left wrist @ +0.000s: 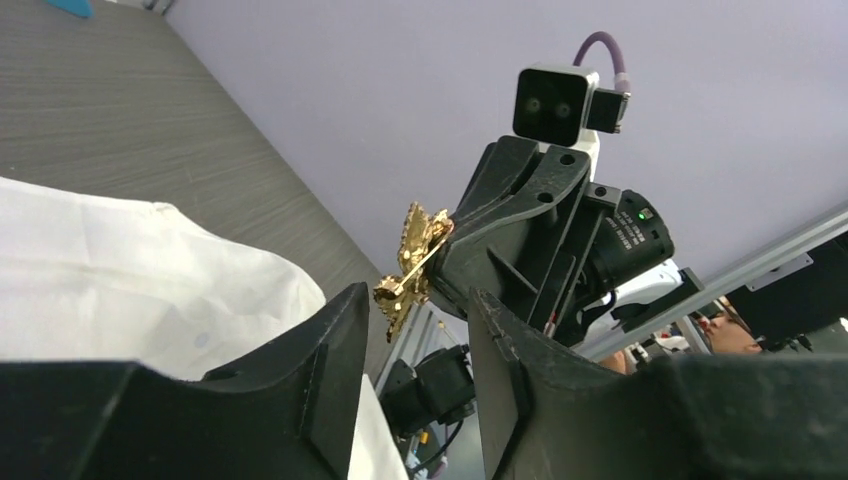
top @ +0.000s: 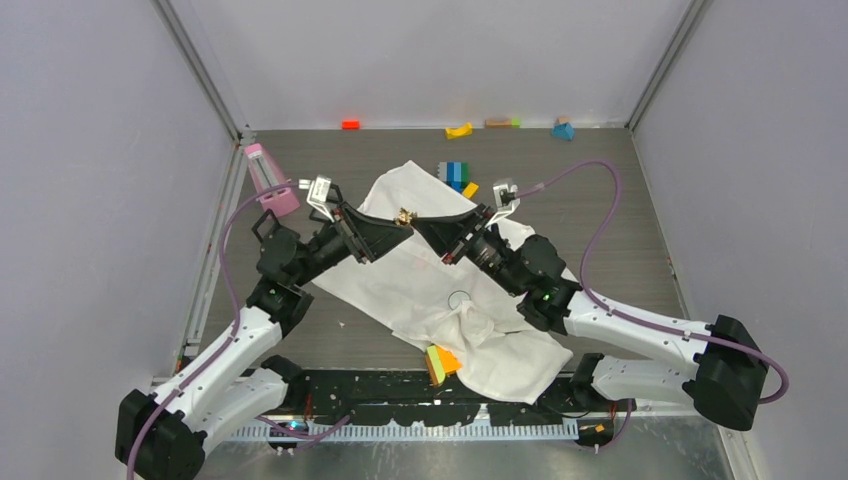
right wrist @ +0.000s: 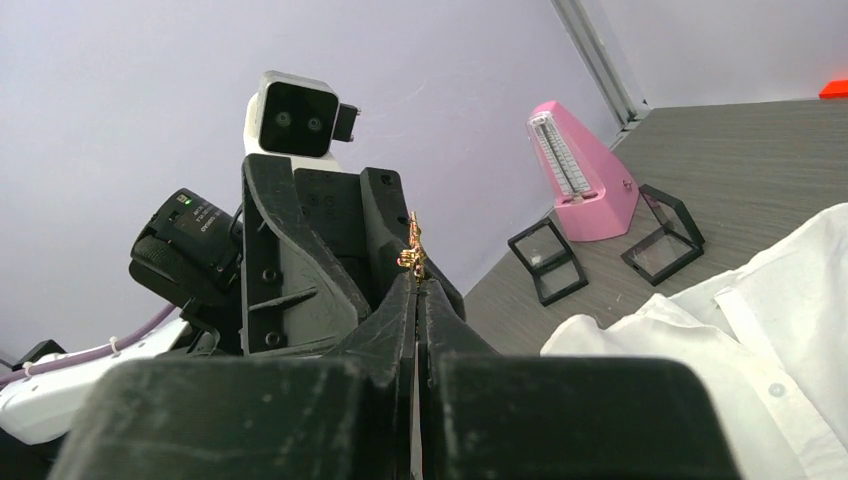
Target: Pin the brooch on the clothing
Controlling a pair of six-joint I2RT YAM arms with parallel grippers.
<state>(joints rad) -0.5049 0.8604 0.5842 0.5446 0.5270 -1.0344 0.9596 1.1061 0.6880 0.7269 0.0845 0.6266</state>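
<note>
Gold brooch [left wrist: 410, 265] sits pinched at the tips of the right jaws, which are pressed together, raised above the white shirt [top: 430, 290] near the middle of the bench [top: 620, 200]; left jaws stand spread, seemingly just short of touching it

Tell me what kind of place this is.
Probably a lab robot cell: pale lavender walls box in the table, a left arm and right arm are bolted at its edge, and toy blocks and a pink metronome sit around a white shirt.
</note>
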